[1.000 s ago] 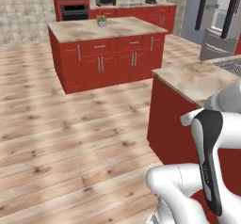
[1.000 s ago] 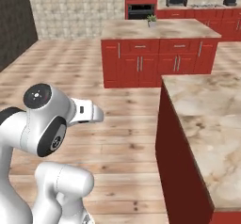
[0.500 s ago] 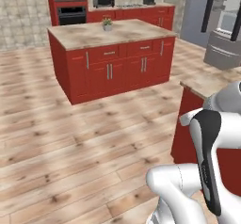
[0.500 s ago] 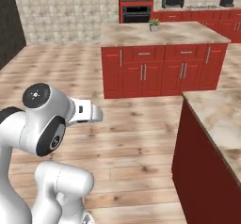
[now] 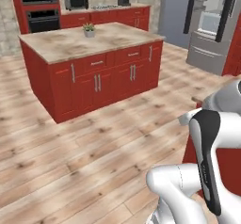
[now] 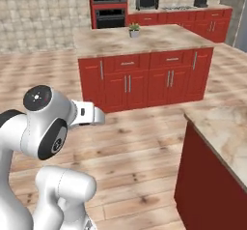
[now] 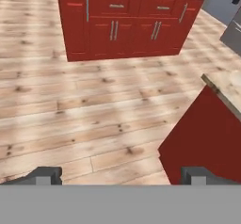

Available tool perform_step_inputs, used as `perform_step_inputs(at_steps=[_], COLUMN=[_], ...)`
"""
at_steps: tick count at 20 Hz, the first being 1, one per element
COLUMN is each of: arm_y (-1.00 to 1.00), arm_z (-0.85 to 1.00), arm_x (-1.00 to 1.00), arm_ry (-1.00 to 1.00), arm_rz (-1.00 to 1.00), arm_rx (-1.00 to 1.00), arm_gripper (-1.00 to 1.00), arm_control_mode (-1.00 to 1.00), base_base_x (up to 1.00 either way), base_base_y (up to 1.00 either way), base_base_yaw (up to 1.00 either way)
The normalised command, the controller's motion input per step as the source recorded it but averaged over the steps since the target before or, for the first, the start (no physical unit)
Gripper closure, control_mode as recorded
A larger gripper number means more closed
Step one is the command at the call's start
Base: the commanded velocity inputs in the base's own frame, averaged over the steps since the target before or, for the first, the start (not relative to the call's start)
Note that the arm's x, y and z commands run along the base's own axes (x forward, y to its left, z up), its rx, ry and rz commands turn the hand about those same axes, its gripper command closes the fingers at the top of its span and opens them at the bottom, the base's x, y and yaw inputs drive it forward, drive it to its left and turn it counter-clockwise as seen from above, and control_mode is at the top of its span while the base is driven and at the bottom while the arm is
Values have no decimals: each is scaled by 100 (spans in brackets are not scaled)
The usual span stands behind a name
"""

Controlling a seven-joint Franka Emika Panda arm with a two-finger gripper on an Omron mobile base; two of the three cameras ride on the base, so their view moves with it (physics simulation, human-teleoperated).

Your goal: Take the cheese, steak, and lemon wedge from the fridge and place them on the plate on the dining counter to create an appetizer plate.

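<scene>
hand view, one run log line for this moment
end effector: open, empty | below: wood plank floor | ahead: red cabinet island

Red kitchen island (image 5: 99,77) with a beige-brown marbled top and silver handles; pale wood-plank floor (image 5: 84,148); dining counter (image 6: 222,127) marbled beige on a red base; grey steel fridge (image 5: 212,25); green potted plant (image 6: 134,30) in a white pot

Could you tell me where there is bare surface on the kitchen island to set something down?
The island top is bare across its near side, above the drawers, and toward both ends. The only thing on it is a small potted plant near the middle.
</scene>
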Motion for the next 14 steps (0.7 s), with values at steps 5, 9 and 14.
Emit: perform_step_inputs(at_steps=[5,9,14], arm_y=[0,0,0], arm_z=[0,0,0], arm_x=[0,0,0], arm_ry=[0,0,0], arm_rz=[0,0,0], arm_rx=[0,0,0], arm_gripper=[-100,-100,-100], arm_control_mode=[100,100,100], base_base_x=[100,100,100], base_base_y=[7,5,15], base_base_yaw=[-45,-45,-45])
